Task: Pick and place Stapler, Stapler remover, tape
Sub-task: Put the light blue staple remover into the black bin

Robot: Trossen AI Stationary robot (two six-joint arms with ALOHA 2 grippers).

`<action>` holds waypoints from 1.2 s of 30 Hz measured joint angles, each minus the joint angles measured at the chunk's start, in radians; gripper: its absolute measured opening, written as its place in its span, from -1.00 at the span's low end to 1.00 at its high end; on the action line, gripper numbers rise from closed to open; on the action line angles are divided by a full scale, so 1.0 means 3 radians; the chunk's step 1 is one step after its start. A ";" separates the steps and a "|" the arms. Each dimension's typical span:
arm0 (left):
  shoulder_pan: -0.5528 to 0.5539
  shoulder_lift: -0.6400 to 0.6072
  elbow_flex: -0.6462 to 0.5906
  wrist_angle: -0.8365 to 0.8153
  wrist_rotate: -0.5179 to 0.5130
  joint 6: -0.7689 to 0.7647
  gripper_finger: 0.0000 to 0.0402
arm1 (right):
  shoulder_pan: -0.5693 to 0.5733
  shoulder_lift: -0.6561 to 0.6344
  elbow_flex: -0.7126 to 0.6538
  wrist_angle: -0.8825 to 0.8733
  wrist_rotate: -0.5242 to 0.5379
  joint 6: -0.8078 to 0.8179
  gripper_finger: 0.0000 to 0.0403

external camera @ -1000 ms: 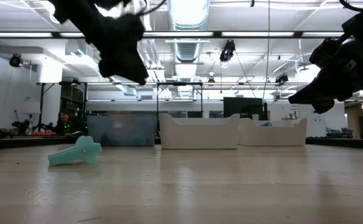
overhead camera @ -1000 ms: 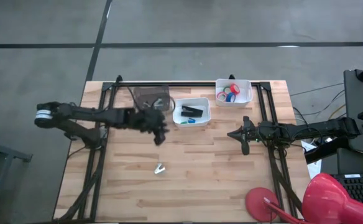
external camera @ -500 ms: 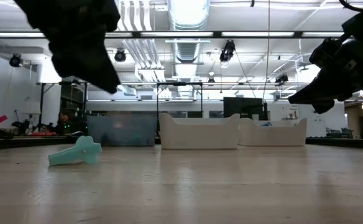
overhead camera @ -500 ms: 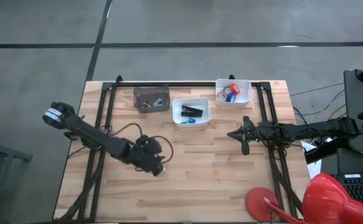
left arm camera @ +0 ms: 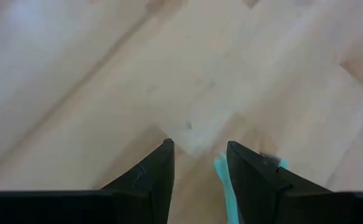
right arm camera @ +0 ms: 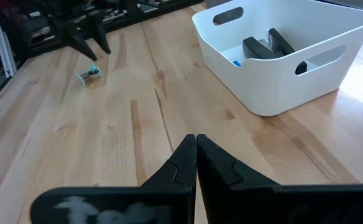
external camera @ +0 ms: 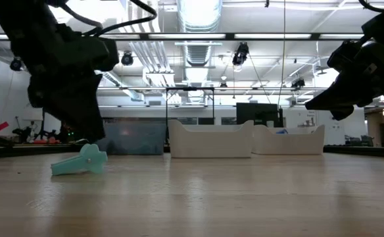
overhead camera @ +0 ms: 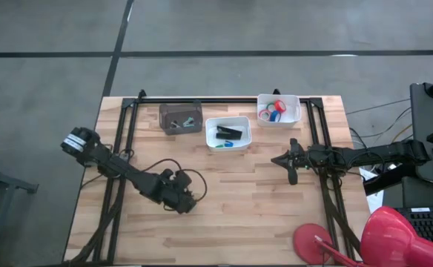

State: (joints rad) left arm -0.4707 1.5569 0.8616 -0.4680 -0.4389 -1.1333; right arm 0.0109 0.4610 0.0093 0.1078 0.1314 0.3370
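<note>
The teal staple remover (external camera: 80, 161) lies flat on the wooden table, left of centre; in the high view my left gripper hides it. My left gripper (overhead camera: 187, 203) (left arm camera: 198, 149) hangs open just over it, slanting down, and teal shows beside one finger (left arm camera: 222, 180). The black stapler (overhead camera: 230, 132) (right arm camera: 265, 46) lies in the white bin (overhead camera: 228, 145) at the far middle. Coloured tape rolls (overhead camera: 271, 112) sit in a second white bin (overhead camera: 296, 110) at the far right. My right gripper (overhead camera: 293, 175) (right arm camera: 196, 142) waits shut above the table's right side. My left gripper comes at the staple remover from above, slanting down, with its fingertips (external camera: 92, 135) right at the remover's raised end (external camera: 91, 151). I cannot tell whether they touch it. The remover lies on the table.
A brown box (overhead camera: 180, 116) with small items stands at the far left beside the bins. Black frame rails (overhead camera: 124, 141) run along the table's left, right and far sides. A red object (overhead camera: 383, 237) sits at the near right corner. Bare wood lies in the middle.
My left gripper has swung from beside the brown box toward the table's near edge and come down over the staple remover, rolling its wrist on the way. The remover has stayed where it was. My right arm has kept still.
</note>
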 joint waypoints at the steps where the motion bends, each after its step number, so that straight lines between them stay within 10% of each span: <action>1: -0.0019 0.0010 0.0000 -0.0002 0.0023 -0.0034 -0.26 | 0.0000 0.0000 0.0000 0.0001 0.0000 0.0000 -0.96; 21: -0.0116 0.0208 0.0000 0.0097 0.0070 -0.0093 -0.29 | 0.0000 0.0000 0.0000 0.0000 -0.0001 0.0000 -0.96; 36: -0.0116 0.0200 0.0003 0.0158 0.0158 0.0025 -0.96 | -0.0001 -0.0001 0.0000 0.0001 0.0000 0.0000 -0.96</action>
State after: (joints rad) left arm -0.5056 1.6169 0.8623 -0.4206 -0.3916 -1.1259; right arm 0.0105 0.4608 0.0093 0.1081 0.1314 0.3370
